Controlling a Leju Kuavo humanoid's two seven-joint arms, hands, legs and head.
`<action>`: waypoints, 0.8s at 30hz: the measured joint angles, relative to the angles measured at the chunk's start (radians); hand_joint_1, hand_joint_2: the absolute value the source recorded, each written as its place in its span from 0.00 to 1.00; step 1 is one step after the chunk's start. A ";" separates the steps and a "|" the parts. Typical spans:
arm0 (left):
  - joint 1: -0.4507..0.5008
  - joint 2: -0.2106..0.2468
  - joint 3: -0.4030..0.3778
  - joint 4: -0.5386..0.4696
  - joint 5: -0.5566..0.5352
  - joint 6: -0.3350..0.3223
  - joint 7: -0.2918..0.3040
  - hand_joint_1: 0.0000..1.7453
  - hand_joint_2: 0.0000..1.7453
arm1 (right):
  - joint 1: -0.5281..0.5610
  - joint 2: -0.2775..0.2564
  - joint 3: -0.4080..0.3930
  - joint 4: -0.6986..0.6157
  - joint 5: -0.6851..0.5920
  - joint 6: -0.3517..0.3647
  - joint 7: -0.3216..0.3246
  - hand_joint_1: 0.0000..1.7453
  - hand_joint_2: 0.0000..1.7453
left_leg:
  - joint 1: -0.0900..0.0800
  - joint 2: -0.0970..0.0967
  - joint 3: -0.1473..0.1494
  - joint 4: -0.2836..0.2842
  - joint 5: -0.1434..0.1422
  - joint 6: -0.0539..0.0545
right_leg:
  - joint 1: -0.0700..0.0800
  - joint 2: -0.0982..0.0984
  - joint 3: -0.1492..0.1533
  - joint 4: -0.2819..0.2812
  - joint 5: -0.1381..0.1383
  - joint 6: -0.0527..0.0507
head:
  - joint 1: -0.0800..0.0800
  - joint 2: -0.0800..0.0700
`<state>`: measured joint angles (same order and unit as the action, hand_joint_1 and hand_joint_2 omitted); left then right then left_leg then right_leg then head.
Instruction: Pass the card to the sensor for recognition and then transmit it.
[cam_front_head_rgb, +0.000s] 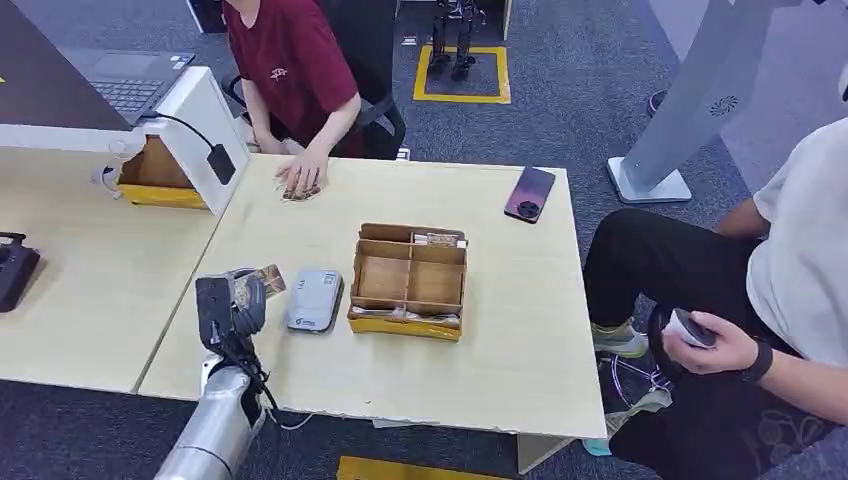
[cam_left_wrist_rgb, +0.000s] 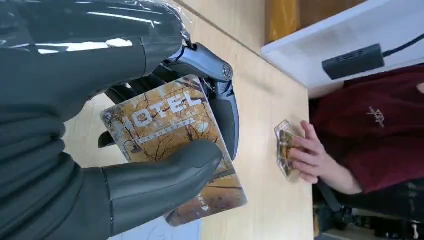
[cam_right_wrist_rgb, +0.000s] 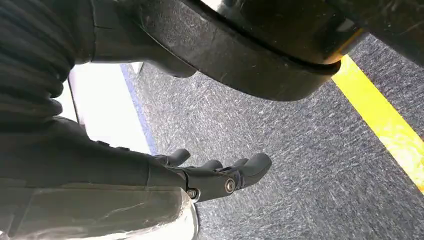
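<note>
The left hand (cam_front_head_rgb: 232, 305) sits at the lower left of the head view, over the near part of the pale wooden counter (cam_front_head_rgb: 500, 340). It pinches a glossy autumn-coloured hotel card (cam_left_wrist_rgb: 172, 145) between its thick grey thumb and darker fingers (cam_left_wrist_rgb: 225, 107); the card shows beside the hand in the head view (cam_front_head_rgb: 270, 280). Just right of it lies the grey rounded card sensor (cam_front_head_rgb: 314, 299), flat on the counter. Touching or nearly touching the sensor's right side stands a brown cardboard tray with six compartments and a yellow front edge (cam_front_head_rgb: 408, 281), in the middle of the frame; a few cards lie in its back and front strips.

At the upper middle a person in a dark red shirt (cam_front_head_rgb: 290, 55) rests a hand on a small stack of cards (cam_front_head_rgb: 300, 190) at the far edge of the counter. A dark pink-tinted phone (cam_front_head_rgb: 529, 193) lies near the far right corner. At the upper left a white box with a brown opening (cam_front_head_rgb: 185, 140) carries a black adapter on a cable (cam_front_head_rgb: 221, 163); behind it sits a laptop (cam_front_head_rgb: 125, 80). A black device (cam_front_head_rgb: 15, 268) lies at the left edge. A seated person in black trousers (cam_front_head_rgb: 690, 270) fills the right side, close to the counter's right edge.

Bare counter lies between tray and phone, and along the near edge right of the tray.

The right hand (cam_right_wrist_rgb: 215, 172) hangs over grey carpet with a yellow line (cam_right_wrist_rgb: 385, 120), fingers apart and holding nothing.
</note>
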<state>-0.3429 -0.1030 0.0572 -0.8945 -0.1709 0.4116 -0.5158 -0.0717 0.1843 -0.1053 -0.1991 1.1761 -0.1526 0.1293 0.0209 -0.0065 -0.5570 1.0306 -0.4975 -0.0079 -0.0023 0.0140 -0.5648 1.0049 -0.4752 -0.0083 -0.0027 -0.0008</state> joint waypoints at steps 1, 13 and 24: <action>0.003 -0.002 0.004 -0.008 0.002 -0.002 0.000 1.00 1.00 | 0.000 0.000 0.000 0.000 0.000 0.000 0.000 0.00 1.00 | 0.000 0.000 0.000 0.000 0.000 0.000 | 0.000 0.000 0.000 0.000 0.000 0.000 | 0.000 0.000; 0.025 -0.010 0.031 -0.110 0.092 0.065 -0.148 1.00 1.00 | -0.001 0.002 0.001 0.000 0.022 0.003 0.000 0.00 1.00 | 0.000 0.000 -0.001 0.000 0.000 0.000 | 0.000 0.000 0.000 0.000 0.000 0.000 | 0.000 0.000; -0.042 -0.026 0.215 -0.263 -0.938 0.286 -0.185 1.00 1.00 | -0.032 0.005 0.029 -0.002 0.072 0.043 0.008 0.00 1.00 | 0.000 0.005 0.000 0.000 0.000 -0.001 | 0.000 0.006 -0.001 0.000 0.002 -0.002 | 0.001 0.000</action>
<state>-0.3846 -0.1293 0.2725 -1.1571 -1.1093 0.6981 -0.7004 -0.1038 0.1896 -0.0763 -0.2010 1.2478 -0.1095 0.1373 0.0212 -0.0013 -0.5570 1.0307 -0.4971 -0.0085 -0.0020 0.0195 -0.5663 1.0049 -0.4735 -0.0101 -0.0015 -0.0008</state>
